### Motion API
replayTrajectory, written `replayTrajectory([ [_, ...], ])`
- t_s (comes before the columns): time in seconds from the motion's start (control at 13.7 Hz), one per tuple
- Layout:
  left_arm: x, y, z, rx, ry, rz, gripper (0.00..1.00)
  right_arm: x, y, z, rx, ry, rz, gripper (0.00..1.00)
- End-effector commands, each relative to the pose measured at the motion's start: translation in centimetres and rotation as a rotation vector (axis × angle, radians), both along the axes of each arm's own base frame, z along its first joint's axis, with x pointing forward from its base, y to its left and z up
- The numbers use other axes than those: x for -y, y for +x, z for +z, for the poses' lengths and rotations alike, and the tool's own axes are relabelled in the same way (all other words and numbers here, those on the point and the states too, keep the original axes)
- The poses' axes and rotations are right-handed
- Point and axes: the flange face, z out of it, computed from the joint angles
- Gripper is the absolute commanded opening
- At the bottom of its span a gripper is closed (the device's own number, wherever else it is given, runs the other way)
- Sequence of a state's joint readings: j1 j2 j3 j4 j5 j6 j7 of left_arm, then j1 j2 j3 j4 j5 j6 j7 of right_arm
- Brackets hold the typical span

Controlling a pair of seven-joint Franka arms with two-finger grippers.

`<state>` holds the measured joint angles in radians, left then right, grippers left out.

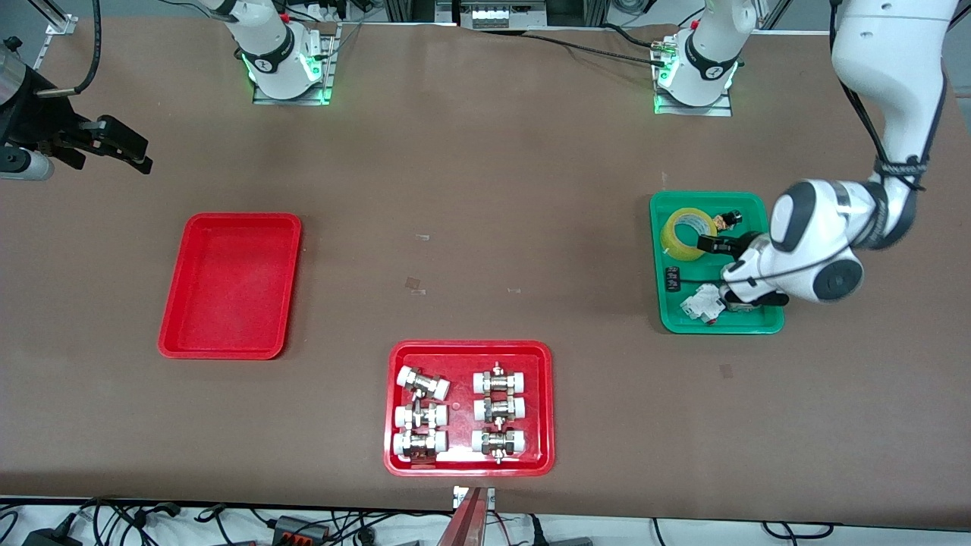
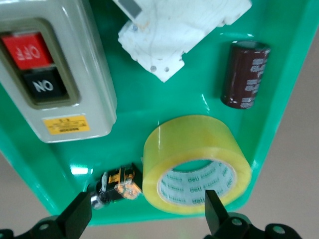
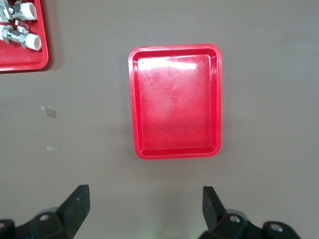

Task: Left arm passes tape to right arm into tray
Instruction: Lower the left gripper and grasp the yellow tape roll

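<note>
Currently pickup step: left gripper (image 2: 144, 211) spread apart over tape (image 1: 685, 233) in green tray (image 1: 758, 322); next, descend, clamp. Right gripper (image 3: 144, 206) waits apart.

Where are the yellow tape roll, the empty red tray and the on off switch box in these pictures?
tape (image 2: 194, 144): left wrist view, on its yellow outer wrap.
tray (image 3: 174, 107): right wrist view, on its bare floor.
switch box (image 2: 94, 84): left wrist view, on its grey casing beside the buttons.
</note>
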<state>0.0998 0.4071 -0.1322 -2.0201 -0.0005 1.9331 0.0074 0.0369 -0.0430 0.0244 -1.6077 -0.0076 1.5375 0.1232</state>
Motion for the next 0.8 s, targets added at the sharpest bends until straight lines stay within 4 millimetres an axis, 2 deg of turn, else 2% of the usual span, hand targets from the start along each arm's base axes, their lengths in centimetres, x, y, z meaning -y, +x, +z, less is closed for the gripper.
replayTrajectory([
  [0.0,0.2,-4.2,0.8,0.071,0.009,-0.016,1.0,0.2,-0.1,0.2,-0.007,0.001,0.011,1.0],
  [0.22,0.5,-4.9,-0.1,0.049,0.012,-0.017,1.0,0.2,-0.1,0.2,-0.007,0.001,0.011,1.0],
  [0.51,0.4,-5.2,-3.1,0.023,0.006,-0.006,0.97,0.2,-0.1,0.2,-0.008,0.001,0.011,1.0],
  [0.58,0.5,-5.2,-3.3,0.023,0.005,-0.008,0.91,0.2,-0.1,0.2,-0.007,0.001,0.011,1.0],
  [0.73,0.6,-5.3,-3.3,0.023,0.005,-0.009,0.72,0.2,-0.1,0.4,-0.005,0.001,0.011,1.0],
])
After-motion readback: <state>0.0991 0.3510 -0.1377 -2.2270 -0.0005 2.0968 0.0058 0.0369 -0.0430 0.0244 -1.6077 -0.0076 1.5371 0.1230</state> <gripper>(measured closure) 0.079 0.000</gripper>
